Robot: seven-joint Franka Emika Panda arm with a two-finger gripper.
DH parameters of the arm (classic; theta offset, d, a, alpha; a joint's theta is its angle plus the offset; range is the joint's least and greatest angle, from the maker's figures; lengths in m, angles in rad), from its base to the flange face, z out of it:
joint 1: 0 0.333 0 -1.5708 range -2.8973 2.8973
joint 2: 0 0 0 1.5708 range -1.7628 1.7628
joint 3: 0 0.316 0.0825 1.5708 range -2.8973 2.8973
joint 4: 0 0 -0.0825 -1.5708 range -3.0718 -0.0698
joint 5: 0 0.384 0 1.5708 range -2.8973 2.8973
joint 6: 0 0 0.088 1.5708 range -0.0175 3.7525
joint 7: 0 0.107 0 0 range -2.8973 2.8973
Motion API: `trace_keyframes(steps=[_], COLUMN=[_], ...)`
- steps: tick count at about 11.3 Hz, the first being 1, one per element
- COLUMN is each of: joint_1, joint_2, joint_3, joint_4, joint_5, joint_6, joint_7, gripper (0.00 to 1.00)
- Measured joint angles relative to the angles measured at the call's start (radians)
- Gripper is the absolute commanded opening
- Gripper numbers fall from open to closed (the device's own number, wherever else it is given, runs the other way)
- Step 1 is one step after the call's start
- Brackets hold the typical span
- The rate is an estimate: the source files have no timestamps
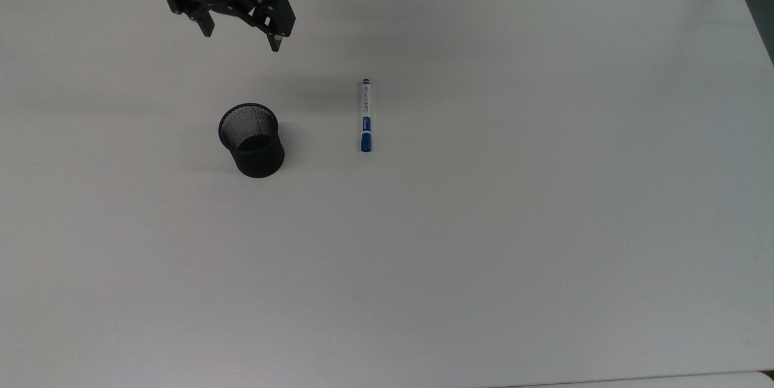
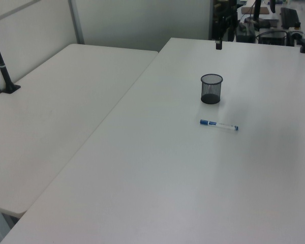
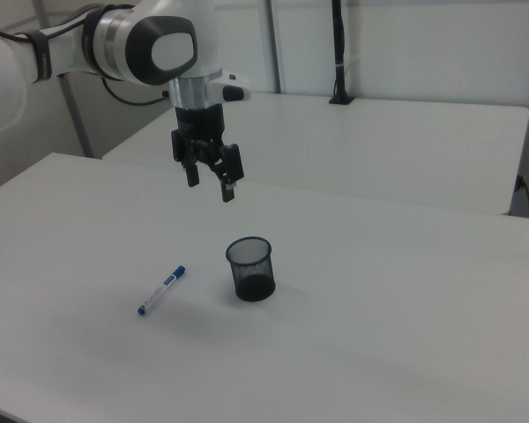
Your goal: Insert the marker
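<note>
**Supervisor:** Report the state at that moment.

**Operator:** I had the gripper [image 1: 242,42] raised well above the white table [image 1: 544,225], jaws spread and holding nothing. In the right view it hung [image 3: 210,187] above and behind the black mesh cup [image 3: 249,268]. The marker [image 1: 366,115] lay flat on the table, well apart from the gripper and near the cup [image 1: 251,139], on the top view's right of it. I judged the pickup not yet begun.

**Supervisor:** Failure modes?

**Operator:** Three, in my estimate. First, the round barrel could have rolled if one finger touched it before the other; I needed the jaws across the barrel, not along it. Second, an off-centre grasp would have let the marker [image 3: 162,289] droop and strike the cup's rim instead of entering. Third, the cup looked light; a sideways knock from the arm or the marker tip could have tipped or shifted it.
</note>
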Motion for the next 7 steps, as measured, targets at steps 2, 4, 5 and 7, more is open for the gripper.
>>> trace_keyframes(steps=[2, 4, 5, 7], joint_1=[0.0, 0.002, 0.003, 0.003], joint_2=[0.0, 0.0, 0.0, 0.0], joint_3=[0.0, 0.0, 0.0, 0.0], joint_4=[0.0, -0.001, -0.001, -0.001], joint_5=[0.0, 0.0, 0.0, 0.0], joint_6=[0.0, 0.0, -0.004, -0.013], joint_7=[0.0, 0.0, 0.0, 0.0], gripper=[1.0, 1.0, 1.0, 1.0])
